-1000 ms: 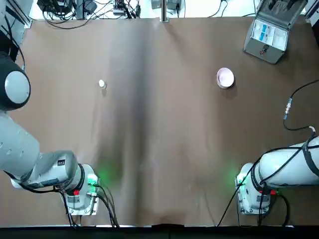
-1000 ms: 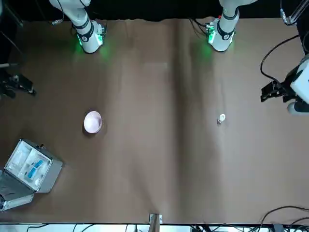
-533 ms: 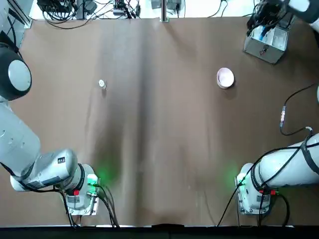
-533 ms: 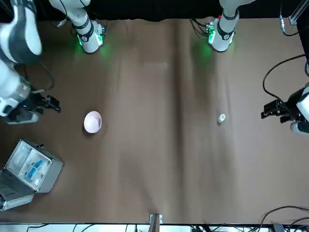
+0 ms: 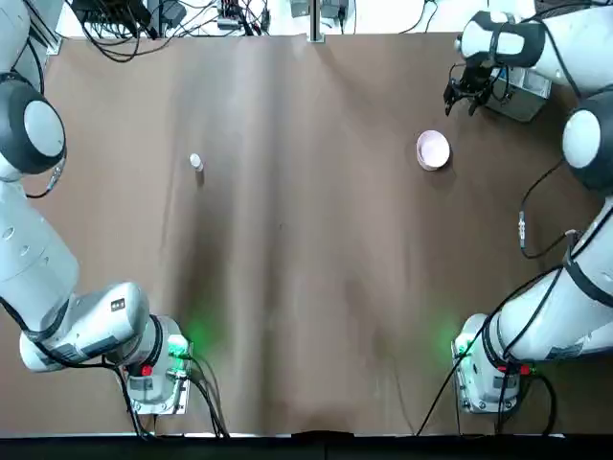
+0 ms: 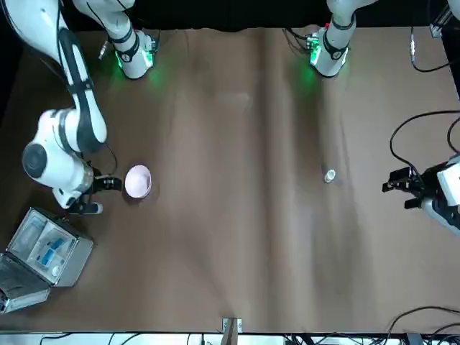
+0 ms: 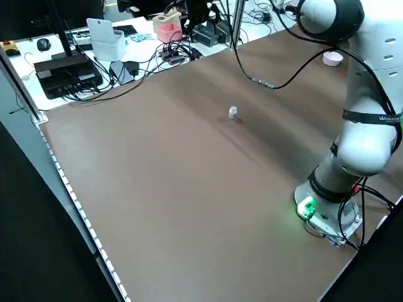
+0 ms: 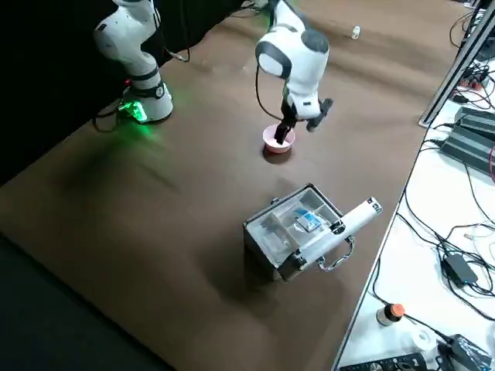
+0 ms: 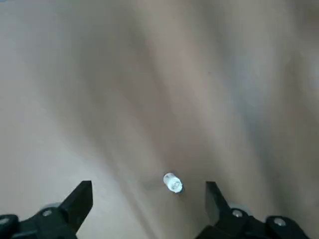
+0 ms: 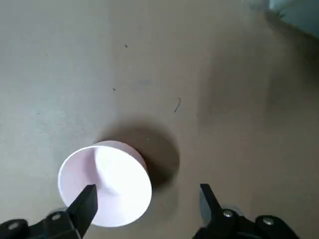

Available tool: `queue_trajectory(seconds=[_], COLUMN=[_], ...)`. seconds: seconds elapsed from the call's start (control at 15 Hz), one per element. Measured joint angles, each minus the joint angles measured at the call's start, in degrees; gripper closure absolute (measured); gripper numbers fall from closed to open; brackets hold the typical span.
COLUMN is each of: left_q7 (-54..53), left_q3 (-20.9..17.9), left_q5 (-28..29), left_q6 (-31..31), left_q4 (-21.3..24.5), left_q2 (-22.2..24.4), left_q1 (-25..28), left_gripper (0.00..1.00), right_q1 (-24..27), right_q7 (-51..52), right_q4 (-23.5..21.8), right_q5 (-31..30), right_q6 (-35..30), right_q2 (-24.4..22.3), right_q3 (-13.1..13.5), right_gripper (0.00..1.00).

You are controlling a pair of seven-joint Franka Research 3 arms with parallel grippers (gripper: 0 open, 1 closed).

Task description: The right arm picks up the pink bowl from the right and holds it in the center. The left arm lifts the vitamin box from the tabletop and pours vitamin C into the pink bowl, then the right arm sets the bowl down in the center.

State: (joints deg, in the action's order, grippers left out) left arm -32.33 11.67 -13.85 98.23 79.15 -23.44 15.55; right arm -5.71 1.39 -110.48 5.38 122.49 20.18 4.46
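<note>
Logging an early stage: I have the right gripper (image 10: 147, 209) spread wide above the pink bowl (image 10: 105, 184), holding nothing; left gripper (image 9: 149, 209) wide, empty, at the table's left edge. Bowl sits right of centre, vitamin box (image 5: 196, 162) at right. Grasping, pouring, centring all remain.

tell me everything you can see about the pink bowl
The pink bowl is small and round, pale pink outside with a whiter, smooth inside that looks like plastic or glazed ceramic. It has a plain circular rim, a fairly deep wall and no handle in sight. It sits upright on the tabletop, right of center from the robot's side, with a dark shadow beside it. It looks empty. The right gripper is open above it, and nothing but the tabletop seems to touch it.
</note>
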Motion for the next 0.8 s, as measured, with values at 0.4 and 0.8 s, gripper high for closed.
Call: queue_trajectory(seconds=[0.4,0.8], left_q7=[-30.0,-54.3], left_q3=[0.1,0.2], left_q5=[-11.0,-25.0], left_q6=[0.0,-0.4], left_q4=[0.8,9.1], left_q2=[-5.5,-7.6], left_q1=[5.6,10.6], left_gripper=[0.01,0.01], right_q1=[-0.1,-0.1], right_q7=[-0.2,-0.5], right_q4=[0.1,-0.3], right_q5=[3.6,3.7], right_q6=[0.9,0.7], right_q2=[4.0,5.8], right_q3=[0.1,0.1], right_gripper=[0.27,0.52])
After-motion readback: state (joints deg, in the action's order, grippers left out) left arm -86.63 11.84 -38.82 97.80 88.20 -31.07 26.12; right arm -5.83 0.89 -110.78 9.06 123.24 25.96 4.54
